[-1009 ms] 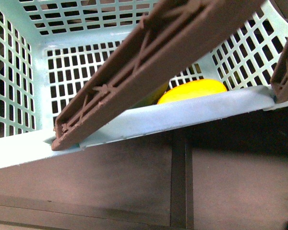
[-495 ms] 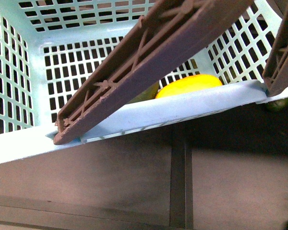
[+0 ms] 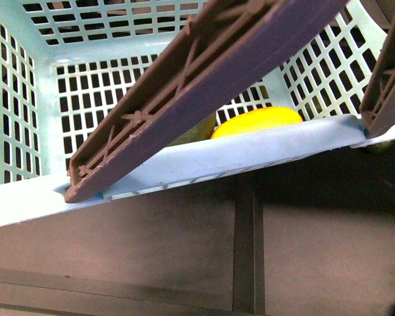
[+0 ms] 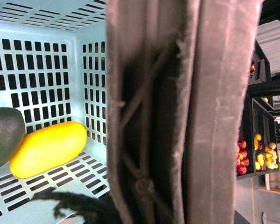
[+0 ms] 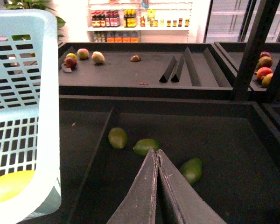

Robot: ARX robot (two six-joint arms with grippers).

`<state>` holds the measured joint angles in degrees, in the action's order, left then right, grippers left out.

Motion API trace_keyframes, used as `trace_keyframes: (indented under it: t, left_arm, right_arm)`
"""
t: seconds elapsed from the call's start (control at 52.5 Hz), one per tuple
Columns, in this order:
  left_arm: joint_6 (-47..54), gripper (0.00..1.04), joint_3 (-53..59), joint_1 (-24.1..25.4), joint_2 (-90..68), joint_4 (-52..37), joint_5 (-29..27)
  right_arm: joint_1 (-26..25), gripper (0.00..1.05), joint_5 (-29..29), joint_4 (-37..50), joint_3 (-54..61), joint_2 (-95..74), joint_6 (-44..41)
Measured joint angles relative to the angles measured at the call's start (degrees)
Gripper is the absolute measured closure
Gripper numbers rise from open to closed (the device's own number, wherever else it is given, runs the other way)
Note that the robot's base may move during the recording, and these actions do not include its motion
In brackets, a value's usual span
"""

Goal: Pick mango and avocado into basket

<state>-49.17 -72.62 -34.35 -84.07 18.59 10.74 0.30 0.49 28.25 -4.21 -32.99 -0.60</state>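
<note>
Front view: your camera looks down into the basket point(image 3: 26, 99); a brown handle point(image 3: 204, 92) crosses the frame diagonally, resting on the near rim; neither gripper shows here
Mango: the mango point(image 3: 257, 122) lies on the basket floor just behind the near rim; in the left wrist view the mango point(image 4: 49, 148) lies lengthwise on the slotted floor, near a corner of the walls
Avocado: the avocado point(image 4: 4, 135) sits in the basket touching one end of the mango, dark and dull-skinned, partly cut off by the frame edge
Left gripper: you cannot tell its state; the left wrist view is filled by the brown ribbed handle point(image 4: 177, 116) held right against the lens, and no fingertips can be made out
Right gripper: the right gripper point(image 5: 157, 154) has its two fingers pressed together at the tips, nothing between them; it hangs outside the basket, beside the teal wall point(image 5: 42, 116)
Beyond the right gripper: three light green avocados point(image 5: 146, 146) lie on the dark bin floor point(image 5: 214, 140), close ahead of the fingertips and apart from one another
Background: shelves point(image 5: 130, 18) with bottles stand far behind
</note>
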Motion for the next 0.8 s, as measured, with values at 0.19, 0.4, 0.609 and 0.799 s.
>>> trace_keyframes:
  t: [0.19,0.4,0.609,0.799]
  left_arm:
    - [0.02,0.91,0.00,0.00,0.00,0.00,-0.02]
    - [0.04,0.91,0.00,0.00,0.00,0.00,-0.04]
    - [0.02,0.91,0.00,0.00,0.00,0.00,-0.04]
    - [0.07,0.91,0.00,0.00,0.00,0.00,-0.04]
  right_arm:
    - [-0.07,1.03,-0.37,-2.58,1.14,3.82,0.00]
    - [-0.11,1.03,-0.35,-4.68,2.67,7.61,0.00]
    - [-0.11,1.03,-0.39,-7.28,3.23,12.02,0.00]
    - [-0.11,1.03,-0.39,-10.73,3.23,15.43,0.00]
